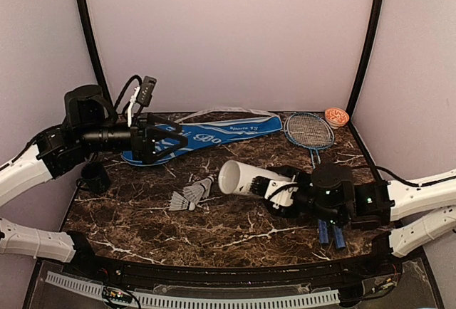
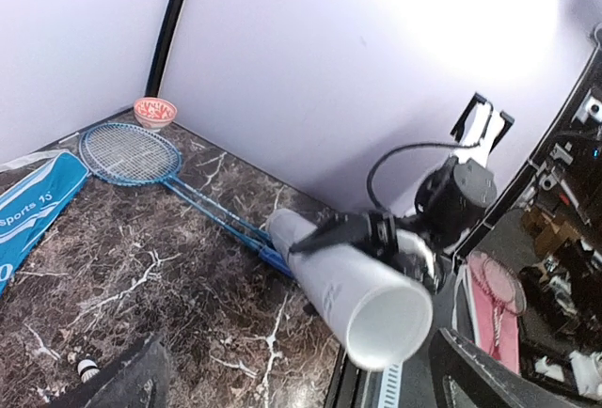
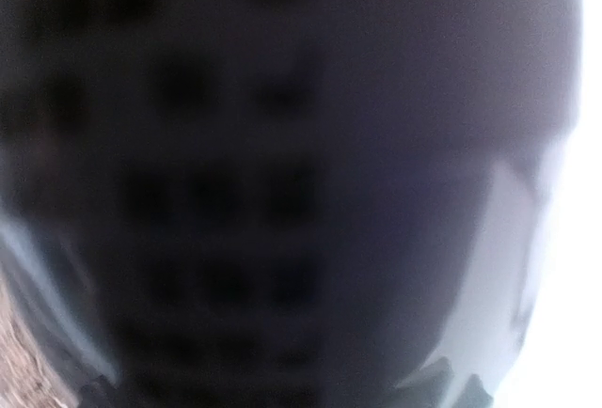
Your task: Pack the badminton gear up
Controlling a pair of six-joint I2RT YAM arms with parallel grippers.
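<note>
Two blue-handled rackets (image 1: 310, 129) are lying stacked behind and to the right of the long white tube (image 1: 246, 179), their shafts passing under the right arm. The right gripper (image 1: 279, 188) is clamping its jaws on the tube's rear half, with the tube's open mouth facing left. White feather shuttlecocks (image 1: 191, 195) are lying on the marble table (image 1: 142, 231) just left of that mouth. The left gripper (image 1: 162, 142) is hovering well left of the tube, jaws spread wide with nothing between them, above the blue racket cover (image 1: 214, 132) stretching behind the tube. A small orange-patterned bowl (image 1: 336, 117) is sitting far behind the tube, a small black cup (image 1: 95, 179) far left. The right wrist view is showing only dark blur.
</note>
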